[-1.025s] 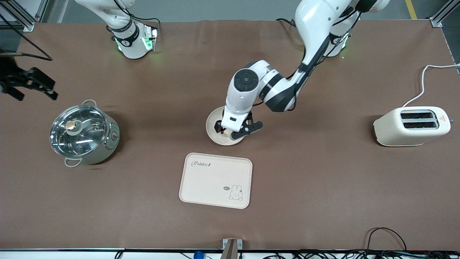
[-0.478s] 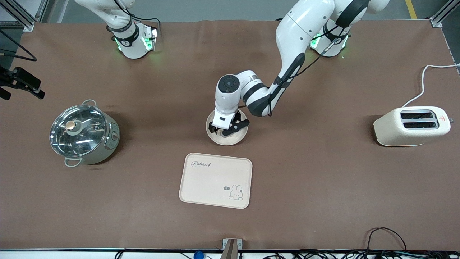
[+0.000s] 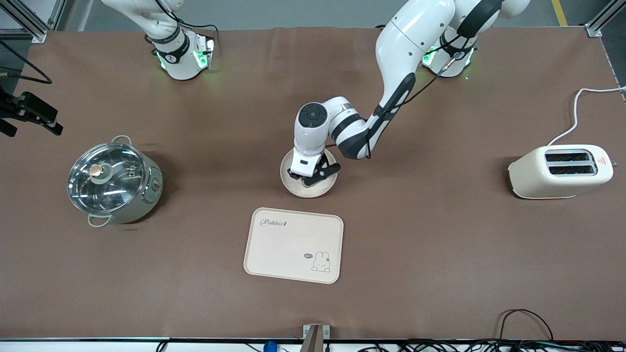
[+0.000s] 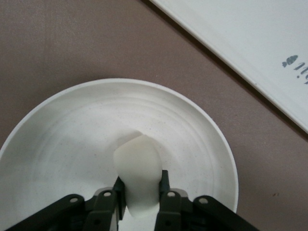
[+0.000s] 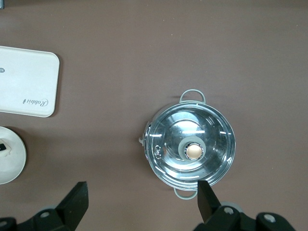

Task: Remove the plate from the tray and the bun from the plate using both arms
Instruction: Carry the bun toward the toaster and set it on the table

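Note:
The round cream plate point(image 3: 304, 189) sits on the brown table, just farther from the front camera than the cream "Rabbit" tray point(image 3: 293, 244), which holds nothing. My left gripper point(image 3: 306, 177) is down in the plate. In the left wrist view my left gripper point(image 4: 140, 183) is shut on the pale bun point(image 4: 138, 166), which stands in the middle of the plate point(image 4: 72, 130). A corner of the tray point(image 4: 240, 43) shows beside the plate. My right gripper point(image 3: 30, 115) hangs open and empty over the right arm's end of the table, and in its own view point(image 5: 142, 192) it is over bare table next to the pot.
A steel pot with a glass lid point(image 3: 113, 181) stands toward the right arm's end, and it also shows in the right wrist view point(image 5: 191, 149). A cream toaster point(image 3: 560, 171) with a white cord stands toward the left arm's end. Cables lie along the table's front edge.
My left gripper has come down into the plate and shut on the bun. My right gripper has shifted slightly toward the table's end.

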